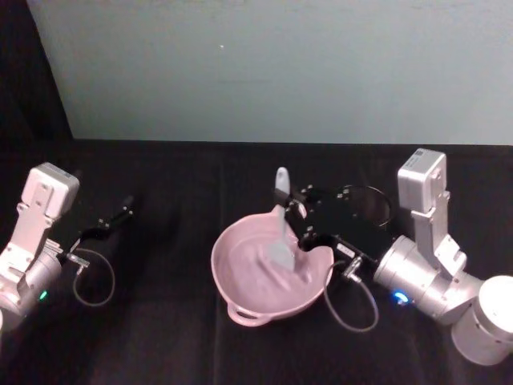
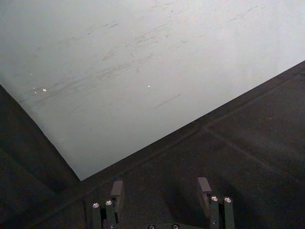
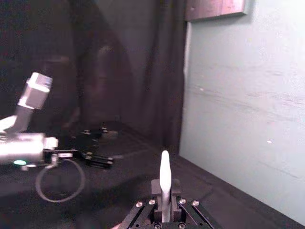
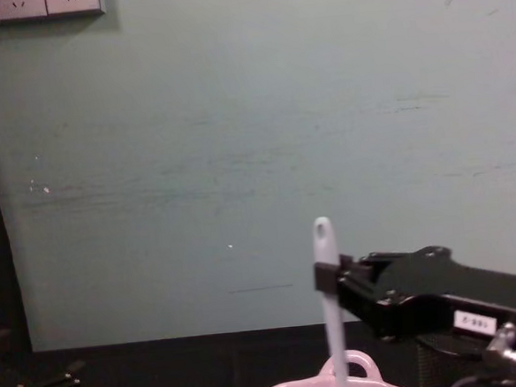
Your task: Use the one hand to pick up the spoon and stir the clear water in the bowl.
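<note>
Head view: right gripper (image 1: pixel 293 210) clenched on spoon (image 1: pixel 280 241) handle, spoon upright, blade down inside bowl (image 1: pixel 220 269) at table centre. Pick-up judged done; the stirring itself likely remains. Left gripper (image 1: pixel 119 215) parked at left, fingers apart.

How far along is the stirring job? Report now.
Done: spoon picked up, clamped upright in the right tool. In hand: its blade is down inside the pink bowl. Left: the stirring itself; motion cannot be judged here. Left tool sits open, off to the left.
</note>
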You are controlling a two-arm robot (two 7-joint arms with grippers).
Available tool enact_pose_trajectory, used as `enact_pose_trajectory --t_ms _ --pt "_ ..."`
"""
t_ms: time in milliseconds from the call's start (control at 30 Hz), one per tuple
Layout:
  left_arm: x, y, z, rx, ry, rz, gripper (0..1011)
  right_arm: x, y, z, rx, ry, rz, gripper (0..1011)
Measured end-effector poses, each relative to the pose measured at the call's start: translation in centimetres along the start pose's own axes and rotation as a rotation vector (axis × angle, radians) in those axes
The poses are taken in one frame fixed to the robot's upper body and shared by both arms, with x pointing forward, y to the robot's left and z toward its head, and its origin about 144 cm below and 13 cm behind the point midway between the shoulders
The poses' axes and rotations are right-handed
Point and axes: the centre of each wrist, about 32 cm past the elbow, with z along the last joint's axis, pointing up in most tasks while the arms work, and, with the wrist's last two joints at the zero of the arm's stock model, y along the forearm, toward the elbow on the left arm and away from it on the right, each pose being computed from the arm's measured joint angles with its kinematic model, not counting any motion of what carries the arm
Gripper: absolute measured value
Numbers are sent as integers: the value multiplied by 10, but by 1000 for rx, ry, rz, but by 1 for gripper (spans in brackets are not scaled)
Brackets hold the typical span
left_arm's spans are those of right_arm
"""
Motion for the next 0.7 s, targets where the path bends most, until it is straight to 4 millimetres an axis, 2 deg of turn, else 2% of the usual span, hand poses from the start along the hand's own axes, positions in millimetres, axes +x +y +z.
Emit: enact_pose_trajectory --t_ms 200,267,700 --pt "0 0 0 0 0 0 1005 -11 11 -4 19 31 50 110" --pt "0 0 0 0 0 0 1005 -14 21 -7 29 50 67 110" --pt "0 0 0 0 0 0 1005 -7 53 -12 43 56 33 110"
